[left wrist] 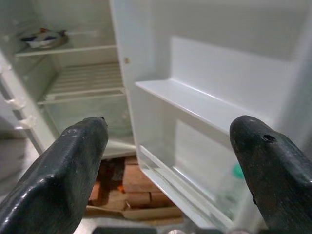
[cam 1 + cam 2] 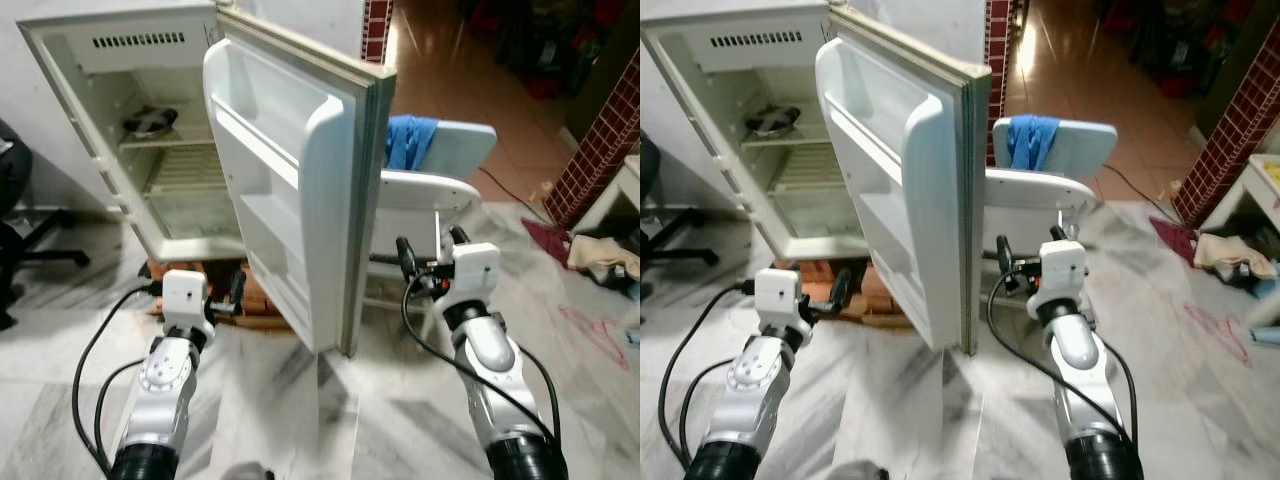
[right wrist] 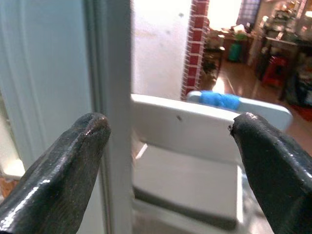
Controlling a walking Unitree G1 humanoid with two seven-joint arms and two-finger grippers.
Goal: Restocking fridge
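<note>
Left eye view: the small white fridge stands open on a base of red bricks, its white door with moulded shelves swung out between the two arms. Left tool, fingers spread wide and empty, hovers just before the door's inner face; right tool, also wide and empty, sits beside the door's outer edge, near a white plastic chair with a blue cloth. Either arm could knock the door, and the brick-perched fridge might rock.
</note>
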